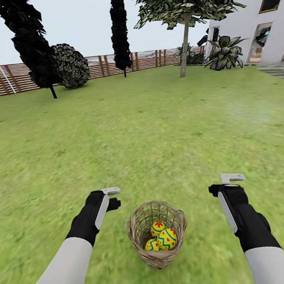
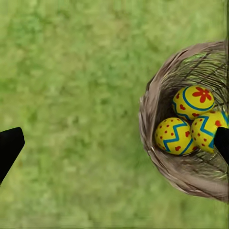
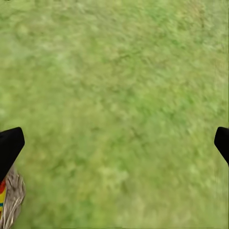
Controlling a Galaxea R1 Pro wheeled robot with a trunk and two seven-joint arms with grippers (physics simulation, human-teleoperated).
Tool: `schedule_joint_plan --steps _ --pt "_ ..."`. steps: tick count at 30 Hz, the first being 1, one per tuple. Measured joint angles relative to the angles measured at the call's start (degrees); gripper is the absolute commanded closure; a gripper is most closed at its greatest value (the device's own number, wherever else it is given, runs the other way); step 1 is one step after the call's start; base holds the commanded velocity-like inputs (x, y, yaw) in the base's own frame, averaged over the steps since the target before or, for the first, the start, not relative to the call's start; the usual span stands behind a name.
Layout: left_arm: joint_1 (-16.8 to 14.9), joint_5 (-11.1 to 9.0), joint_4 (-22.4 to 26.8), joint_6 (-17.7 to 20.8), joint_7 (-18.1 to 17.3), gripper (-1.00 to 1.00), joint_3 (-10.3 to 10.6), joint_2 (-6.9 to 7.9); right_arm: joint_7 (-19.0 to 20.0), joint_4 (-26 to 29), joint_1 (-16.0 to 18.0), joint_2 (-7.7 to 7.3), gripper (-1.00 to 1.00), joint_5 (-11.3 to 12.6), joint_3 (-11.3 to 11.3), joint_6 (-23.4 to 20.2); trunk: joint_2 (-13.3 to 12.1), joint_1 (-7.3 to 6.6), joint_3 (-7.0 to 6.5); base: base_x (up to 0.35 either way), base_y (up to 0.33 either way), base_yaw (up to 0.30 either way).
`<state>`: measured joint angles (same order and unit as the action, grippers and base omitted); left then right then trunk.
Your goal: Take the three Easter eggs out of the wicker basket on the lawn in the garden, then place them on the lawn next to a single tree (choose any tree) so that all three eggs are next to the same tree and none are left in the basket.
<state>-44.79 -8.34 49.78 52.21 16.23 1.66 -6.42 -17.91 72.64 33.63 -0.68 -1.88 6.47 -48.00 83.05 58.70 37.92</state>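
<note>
**Basket between the arms, all three eggs still inside**

The wicker basket (image 1: 157,234) stands on the lawn (image 1: 149,128) directly in front of the robot, between its two forearms. Inside it lie the three Easter eggs (image 1: 161,236), yellow with blue zigzags and red marks, packed touching one another in the bottom. None has been lifted, so the task looks to be at its very start.

The left gripper (image 1: 109,198) hangs over the grass just beside the basket. Its wrist camera looks straight down: the basket rim (image 2: 157,129) and the eggs (image 2: 191,124) sit off to one side, and the dark fingertips (image 2: 9,145) appear at opposite edges of the picture, so the pincer stands wide and holds nothing. The right gripper (image 1: 227,185) hovers on the basket's other side, a little farther off; its fingertips (image 3: 9,143) are likewise spread wide over bare grass, with a sliver of the basket (image 3: 12,198) at the corner.

This stance probably serves as a ready pose, letting either arm swing inward and drop onto an egg.

The tree (image 1: 185,45) with the pale trunk stands well apart, far across the lawn near the white house (image 1: 256,20); carrying eggs there would call for driving the base.
</note>
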Motion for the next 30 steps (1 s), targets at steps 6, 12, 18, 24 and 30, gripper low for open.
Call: schedule_joint_plan --steps 6,12,18,24,30 --pt "0.02 -0.57 0.0 -0.04 0.0 -1.0 0.11 0.0 0.0 -0.43 0.0 0.0 -1.0 0.03 -1.13 0.0 0.0 0.0 0.0 0.314 -0.118 0.0" --pt "0.0 -0.88 0.0 -0.08 0.01 -1.0 0.1 0.05 0.11 -0.91 0.0 -0.01 -1.0 0.04 -1.32 0.02 0.0 0.0 0.0 0.329 -0.027 0.0" --pt "0.06 -0.9 -0.04 -0.08 0.01 -1.0 0.12 0.0 0.18 -1.47 0.0 -0.01 -1.0 0.04 -1.37 0.06 0.0 0.0 0.0 0.334 -0.002 0.0" --pt "0.08 -1.86 0.13 -0.05 0.0 -1.0 0.16 -0.01 0.22 -1.57 0.0 0.03 -1.0 0.14 -2.73 0.01 0.0 0.03 0.0 0.154 0.0 0.0" --pt "0.09 -3.9 0.49 0.26 0.0 -1.0 0.33 -0.22 0.56 -1.67 0.0 0.05 -1.0 0.3 -3.14 0.0 0.0 0.03 0.0 0.008 0.0 0.0"
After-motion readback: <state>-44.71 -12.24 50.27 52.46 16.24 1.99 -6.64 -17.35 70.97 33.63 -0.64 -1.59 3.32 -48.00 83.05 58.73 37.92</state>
